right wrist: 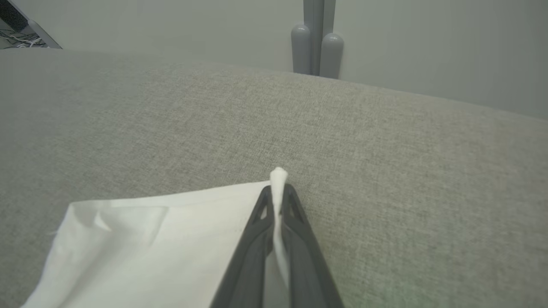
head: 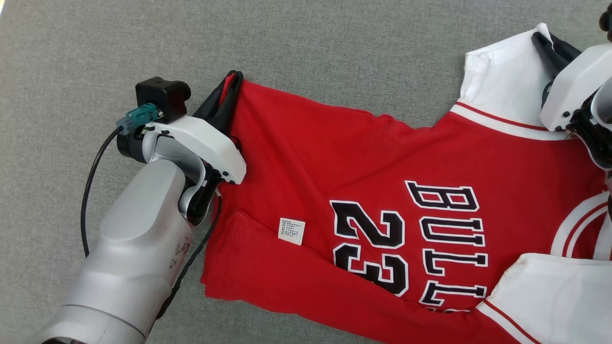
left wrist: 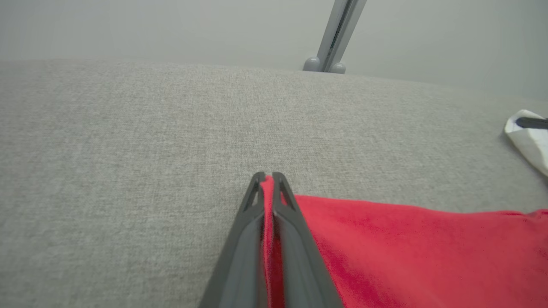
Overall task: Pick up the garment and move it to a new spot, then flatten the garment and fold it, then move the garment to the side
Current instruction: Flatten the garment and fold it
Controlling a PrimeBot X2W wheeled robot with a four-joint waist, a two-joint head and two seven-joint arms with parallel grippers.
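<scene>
A red jersey (head: 363,172) with white sleeves, black "BULLS" and "23", lies spread across the grey fabric surface (head: 334,52). My left gripper (head: 232,81) is shut on the jersey's far left hem corner, and red cloth (left wrist: 411,252) is pinched between its dark fingers (left wrist: 239,252) in the left wrist view. My right gripper (head: 545,40) is shut on the tip of the far white sleeve (head: 502,81) at the upper right. In the right wrist view a white tuft pokes out past the right gripper's tips (right wrist: 277,190), with the sleeve (right wrist: 141,248) lying to its left.
A white care label (head: 291,231) lies on the red cloth near the hem. A second white sleeve (head: 550,296) lies at the lower right. Beyond the surface's far edge a grey post (right wrist: 314,40) stands against a pale wall. Bare grey fabric extends up and left.
</scene>
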